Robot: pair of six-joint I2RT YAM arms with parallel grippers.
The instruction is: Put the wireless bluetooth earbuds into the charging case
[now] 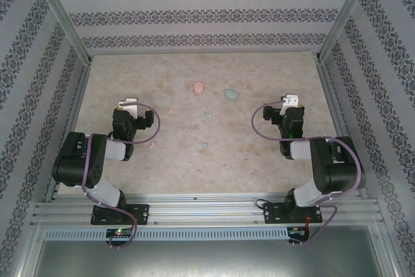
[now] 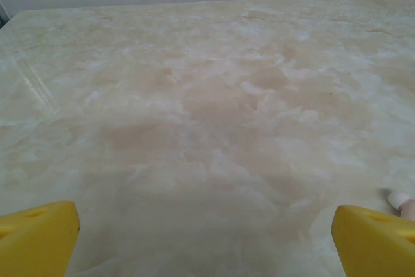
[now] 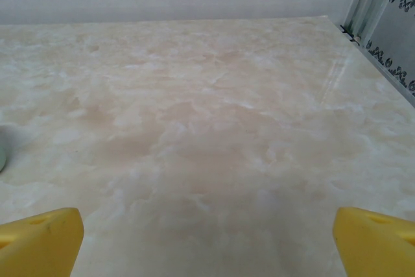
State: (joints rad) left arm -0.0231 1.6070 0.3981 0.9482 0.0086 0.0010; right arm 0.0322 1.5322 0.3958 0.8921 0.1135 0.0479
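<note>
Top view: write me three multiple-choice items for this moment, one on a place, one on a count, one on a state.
1. Seen from above, where does the pink case lie relative to the green case?
A. to its left, apart from it
B. to its right
C. on top of it
2. How many small earbuds lie loose on the table?
A. two
B. four
C. six
3. How do the left fingers and right fingers stand?
A. both pairs wide open, holding nothing
B. left shut on an earbud
C. right shut on a case

Answers:
1 A: bare table shows between the two cases.
2 B: two pinkish and two pale green dots lie nearer the arms than the cases do.
3 A: each wrist view shows bare table between its yellow fingers.
</note>
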